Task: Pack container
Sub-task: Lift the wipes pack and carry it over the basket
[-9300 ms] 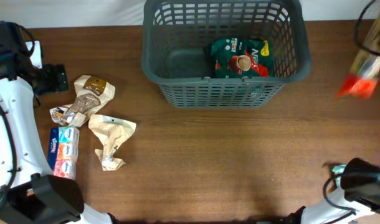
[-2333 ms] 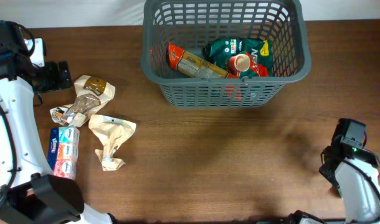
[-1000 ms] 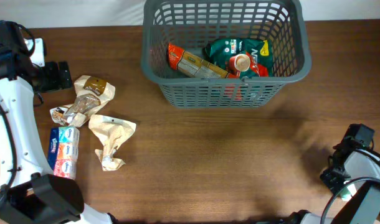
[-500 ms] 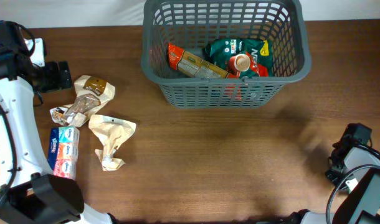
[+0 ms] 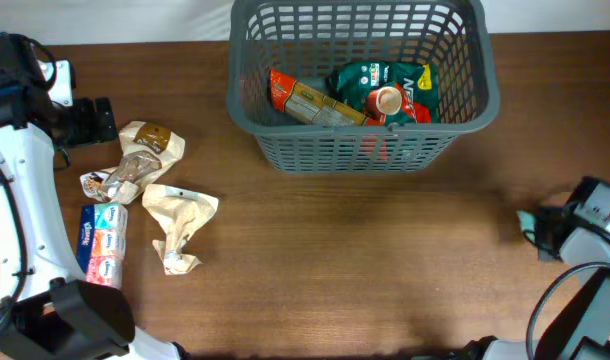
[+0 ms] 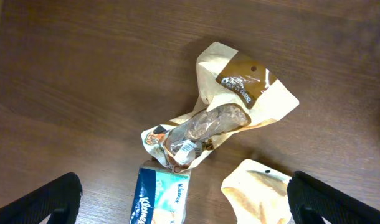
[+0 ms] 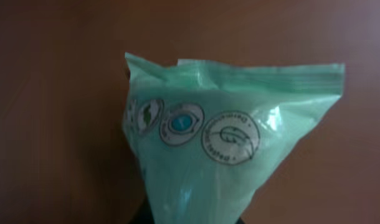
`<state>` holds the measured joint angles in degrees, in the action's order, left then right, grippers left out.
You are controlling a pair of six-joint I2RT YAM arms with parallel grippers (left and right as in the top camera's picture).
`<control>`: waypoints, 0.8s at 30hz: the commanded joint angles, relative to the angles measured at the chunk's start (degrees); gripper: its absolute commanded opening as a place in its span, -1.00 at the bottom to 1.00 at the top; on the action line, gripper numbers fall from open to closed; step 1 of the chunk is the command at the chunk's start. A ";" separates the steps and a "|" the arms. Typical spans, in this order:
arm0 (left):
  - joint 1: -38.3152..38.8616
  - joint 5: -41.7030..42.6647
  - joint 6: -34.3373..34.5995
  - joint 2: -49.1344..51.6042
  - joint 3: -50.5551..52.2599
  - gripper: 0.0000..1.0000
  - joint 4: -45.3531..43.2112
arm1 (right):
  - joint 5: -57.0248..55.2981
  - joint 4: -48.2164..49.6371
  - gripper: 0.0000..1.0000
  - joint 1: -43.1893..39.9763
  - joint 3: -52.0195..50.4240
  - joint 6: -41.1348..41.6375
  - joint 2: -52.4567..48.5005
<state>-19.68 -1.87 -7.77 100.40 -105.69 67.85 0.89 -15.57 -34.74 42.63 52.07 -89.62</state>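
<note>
The dark grey basket [image 5: 275, 150] stands at the back centre. It holds an orange-red packet [image 5: 300, 97] and a green packet with a cup picture [image 5: 385, 95]. My right gripper [image 5: 547, 232] is at the right edge of the table, shut on a pale green zip bag [image 7: 221, 149], whose tip also shows in the overhead view [image 5: 526, 221]. The bag hides the right fingers in the wrist view. My left gripper [image 6: 187, 202] is open wide and empty, above the snack bags at the far left [image 5: 93, 122].
At the left lie a beige bag with a brown label [image 6: 240, 93], a crumpled beige bag [image 6: 258, 196] and a Kleenex pack [image 6: 162, 199]; all three also show in the overhead view, around the beige bag [image 5: 145, 150]. Brown wooden table [image 5: 365, 260].
The orange-red packet has gone from my right gripper into the basket. My right gripper dropped to the table's right edge, then rose slightly, and now holds the green bag. The left arm has not moved.
</note>
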 commanded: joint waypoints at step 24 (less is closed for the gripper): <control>-0.35 1.11 -0.94 0.98 0.00 0.98 0.07 | 27.32 -27.47 -0.93 23.67 61.00 -66.62 0.74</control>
<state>-19.70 -1.63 -7.77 100.40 -105.69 67.90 31.48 -43.29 -13.56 101.62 -12.45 -89.41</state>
